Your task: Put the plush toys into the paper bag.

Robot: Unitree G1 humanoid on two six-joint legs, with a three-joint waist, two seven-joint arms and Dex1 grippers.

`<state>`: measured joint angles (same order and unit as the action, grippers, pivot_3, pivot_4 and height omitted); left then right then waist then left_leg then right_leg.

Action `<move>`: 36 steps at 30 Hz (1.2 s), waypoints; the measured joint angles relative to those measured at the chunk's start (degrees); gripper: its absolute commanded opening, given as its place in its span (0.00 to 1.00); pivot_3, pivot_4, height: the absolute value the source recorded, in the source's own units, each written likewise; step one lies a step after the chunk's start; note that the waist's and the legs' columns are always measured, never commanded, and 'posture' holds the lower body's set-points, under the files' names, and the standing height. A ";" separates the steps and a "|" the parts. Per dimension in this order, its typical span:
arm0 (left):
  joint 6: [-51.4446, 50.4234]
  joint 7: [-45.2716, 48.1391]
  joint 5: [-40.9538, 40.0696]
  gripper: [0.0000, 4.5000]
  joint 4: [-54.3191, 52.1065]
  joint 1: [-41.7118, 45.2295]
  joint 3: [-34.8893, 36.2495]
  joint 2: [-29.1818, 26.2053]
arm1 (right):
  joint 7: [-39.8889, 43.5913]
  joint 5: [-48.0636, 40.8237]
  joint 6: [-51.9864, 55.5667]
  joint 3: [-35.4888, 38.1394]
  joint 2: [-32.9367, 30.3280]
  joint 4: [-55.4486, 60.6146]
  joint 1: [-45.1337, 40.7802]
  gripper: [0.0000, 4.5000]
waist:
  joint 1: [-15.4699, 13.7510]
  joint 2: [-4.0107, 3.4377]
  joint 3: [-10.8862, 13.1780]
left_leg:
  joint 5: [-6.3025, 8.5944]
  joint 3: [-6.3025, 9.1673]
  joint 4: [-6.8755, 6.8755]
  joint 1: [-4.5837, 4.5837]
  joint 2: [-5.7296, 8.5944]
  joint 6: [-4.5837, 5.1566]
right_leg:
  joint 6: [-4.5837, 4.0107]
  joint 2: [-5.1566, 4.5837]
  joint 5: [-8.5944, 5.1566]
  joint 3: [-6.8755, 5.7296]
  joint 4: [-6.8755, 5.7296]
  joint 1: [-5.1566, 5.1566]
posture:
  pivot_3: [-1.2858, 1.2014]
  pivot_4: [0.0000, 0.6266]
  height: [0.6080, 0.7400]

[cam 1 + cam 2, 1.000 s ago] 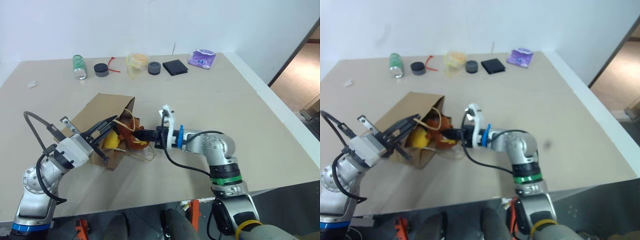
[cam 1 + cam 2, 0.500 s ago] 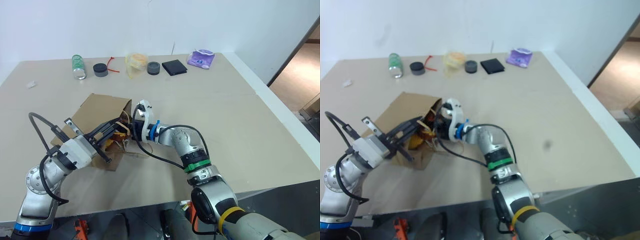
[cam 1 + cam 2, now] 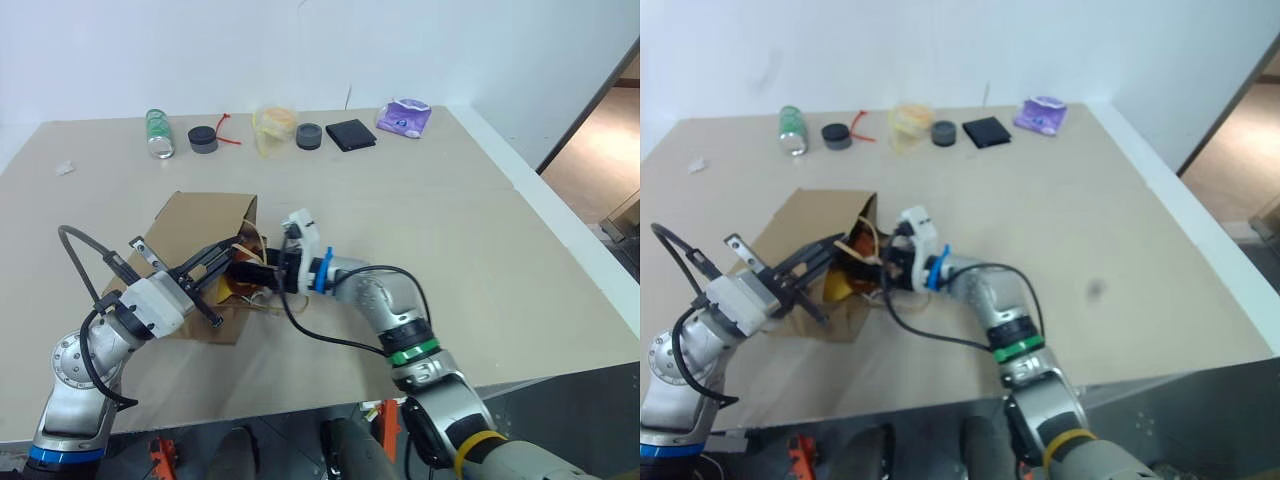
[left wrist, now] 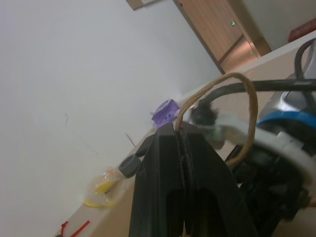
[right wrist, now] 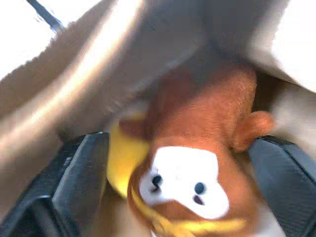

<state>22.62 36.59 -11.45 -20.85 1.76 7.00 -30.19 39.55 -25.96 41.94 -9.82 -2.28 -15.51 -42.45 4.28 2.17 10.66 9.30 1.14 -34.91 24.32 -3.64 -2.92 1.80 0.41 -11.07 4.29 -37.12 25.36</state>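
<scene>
Two plush toys (image 5: 192, 163), one paper bag (image 3: 195, 222), two black discs (image 3: 203, 139).

head stereo: down over table (image 3: 480, 230) | left wrist: out across table | right wrist: close on plush toy in paper bag (image 3: 200, 215)

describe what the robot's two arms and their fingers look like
Both arms are silver metal with black joints and loose black cables. The left arm has a blue ring near its base; the right arm has green and yellow rings. The right gripper has a white bracket and blue collar. Both have black fingers.
</scene>
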 measured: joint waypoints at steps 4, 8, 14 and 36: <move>0.05 0.01 0.13 0.00 0.23 0.45 -0.39 0.15 | 4.18 0.70 -1.97 -0.25 -6.37 4.88 3.39 0.99 | 0.06 -0.01 0.00 | 0.00 0.03 0.08 -0.06 -0.04 0.00 | -0.07 0.08 -0.02 0.00 -0.01 0.01 | 0.52 0.24 1.00; 0.08 0.03 0.12 0.00 0.88 0.82 -0.42 0.15 | 9.85 2.31 -10.24 0.73 -14.81 9.79 8.75 0.99 | 0.03 -0.01 0.00 | 0.01 0.01 0.08 -0.03 -0.02 -0.01 | -0.04 0.06 -0.05 0.02 0.00 0.00 | 0.52 0.24 1.00; 0.13 0.18 0.07 0.00 1.47 1.15 -0.31 0.13 | 17.77 9.54 -29.86 0.47 -24.80 12.57 17.67 0.99 | 0.03 0.00 0.00 | 0.01 -0.01 0.07 -0.12 -0.02 -0.02 | -0.05 0.07 -0.06 0.04 0.00 -0.02 | 0.52 0.24 1.00; 0.10 1.19 -0.24 0.00 2.16 1.40 -0.31 -0.01 | 3.65 34.47 -60.68 -9.09 -17.09 -0.29 14.20 0.50 | 0.07 0.02 -0.01 | -0.01 -0.06 0.04 -0.25 0.00 -0.04 | -0.07 0.12 0.05 0.19 0.00 -0.07 | 0.52 0.24 1.00</move>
<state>22.72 37.78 -11.69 -18.69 3.17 6.69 -30.20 43.20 8.51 -18.74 -18.90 -19.37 -15.80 -28.25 4.35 2.18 10.65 9.29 1.09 -34.87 24.07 -3.64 -2.96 1.73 0.53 -11.01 4.48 -37.12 25.29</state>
